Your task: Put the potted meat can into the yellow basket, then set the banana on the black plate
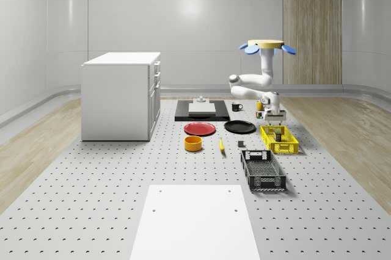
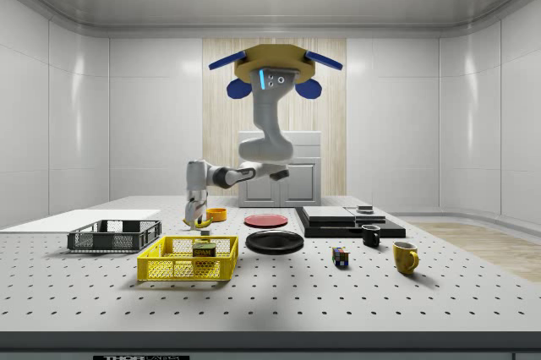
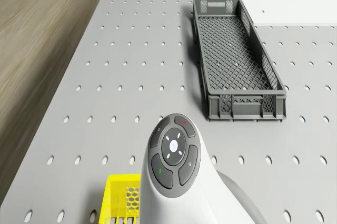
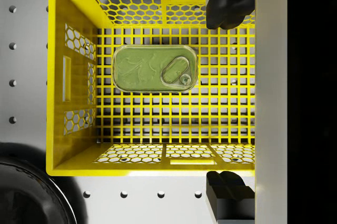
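Note:
The potted meat can (image 4: 154, 68) lies flat on the floor of the yellow basket (image 4: 57, 92), its pull-tab lid facing up; it also shows inside the basket (image 2: 182, 270) as the can (image 2: 204, 252). My gripper (image 4: 227, 98) hangs open just above the basket's end, one fingertip (image 4: 227, 3) on each side, holding nothing. The drone (image 1: 269, 46) hovers behind the yellow basket (image 1: 287, 149), arm reaching down to the gripper (image 1: 273, 113). The banana (image 1: 221, 144) lies on the table in front of the black plate (image 1: 239, 127).
A dark grey basket (image 1: 263, 170) sits in front of the yellow one. A red plate (image 1: 200, 129) and orange bowl (image 1: 193, 143) lie beside the banana. A black tray (image 1: 201, 113), mugs (image 1: 236, 107) and a white cabinet (image 1: 121, 95) stand farther back.

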You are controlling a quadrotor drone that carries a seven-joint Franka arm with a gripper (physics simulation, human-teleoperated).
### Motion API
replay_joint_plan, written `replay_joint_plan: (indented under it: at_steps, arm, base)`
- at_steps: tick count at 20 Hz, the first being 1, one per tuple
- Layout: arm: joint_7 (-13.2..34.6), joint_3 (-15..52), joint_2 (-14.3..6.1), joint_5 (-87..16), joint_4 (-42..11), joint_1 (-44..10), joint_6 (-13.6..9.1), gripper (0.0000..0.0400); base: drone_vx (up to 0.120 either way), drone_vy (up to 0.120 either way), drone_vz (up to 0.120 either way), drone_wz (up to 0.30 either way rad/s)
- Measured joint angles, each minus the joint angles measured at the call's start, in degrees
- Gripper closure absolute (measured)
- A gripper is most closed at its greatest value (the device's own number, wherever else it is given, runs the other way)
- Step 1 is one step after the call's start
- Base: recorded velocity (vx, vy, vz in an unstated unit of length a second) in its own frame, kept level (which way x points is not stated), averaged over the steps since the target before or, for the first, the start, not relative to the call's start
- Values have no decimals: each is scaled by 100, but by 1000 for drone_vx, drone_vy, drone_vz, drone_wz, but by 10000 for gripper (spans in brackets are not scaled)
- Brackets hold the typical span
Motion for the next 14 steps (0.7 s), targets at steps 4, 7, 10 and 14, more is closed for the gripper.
replay_joint_plan:
  at_steps: [4, 7, 10, 14]
  arm:
    - [-3, 4, 9, 2, -3, 6, -10, 1]
    - [-6, 5, 15, 1, -4, 10, -17, 0]
    - [-8, 5, 21, 0, -5, 13, -23, 0]
    - [-11, 4, 29, -3, -6, 17, -30, 0]
  base:
    - [0, -120, 0, 0]
    - [0, -120, 0, 0]
    - [0, -120, 0, 0]
    - [60, -120, 0, 0]
